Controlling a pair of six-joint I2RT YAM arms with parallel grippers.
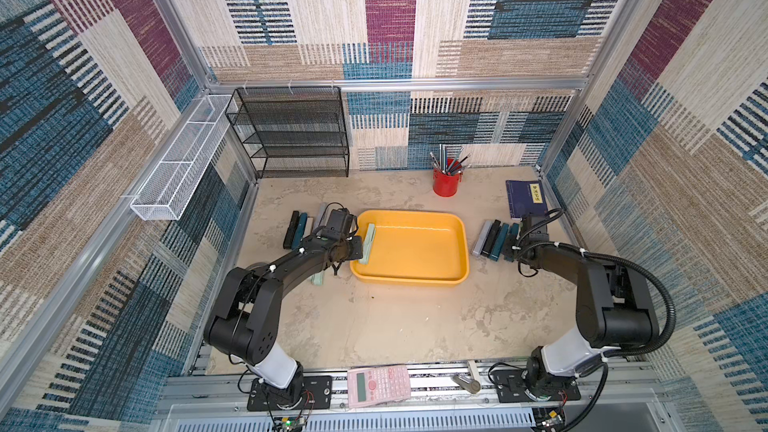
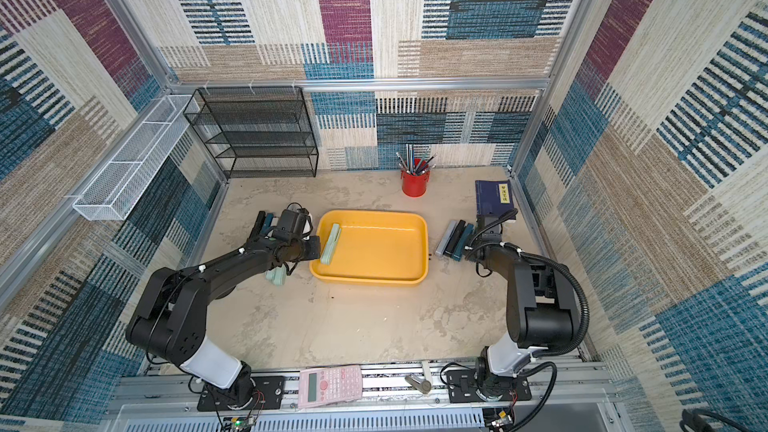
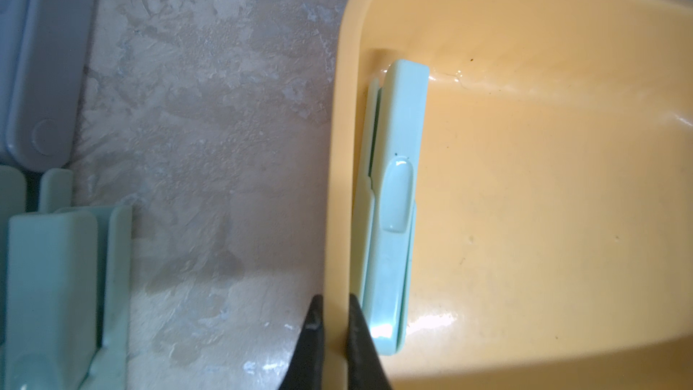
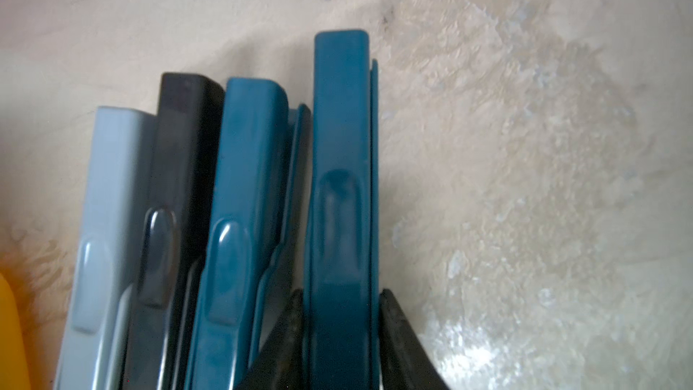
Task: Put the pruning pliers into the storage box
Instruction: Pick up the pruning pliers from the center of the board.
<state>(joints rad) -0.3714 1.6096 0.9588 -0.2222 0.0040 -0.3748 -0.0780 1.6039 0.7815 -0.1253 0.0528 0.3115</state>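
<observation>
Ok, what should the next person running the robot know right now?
Left gripper shut, at the storage box rim.
Right gripper clamps the outermost teal pliers, not yet lifted from its row on the table.
Done: one mint pliers lies in the box.
Left: that row and the group beside the left gripper.

Both top views high overhead, sharing the whole table [image 1: 395,317], wrist views close above its surface.

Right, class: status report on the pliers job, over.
Left gripper pinches storage box rim. Right gripper clasps end teal pliers on table; neighbouring teal pliers close alongside. One mint pliers inside box.
</observation>
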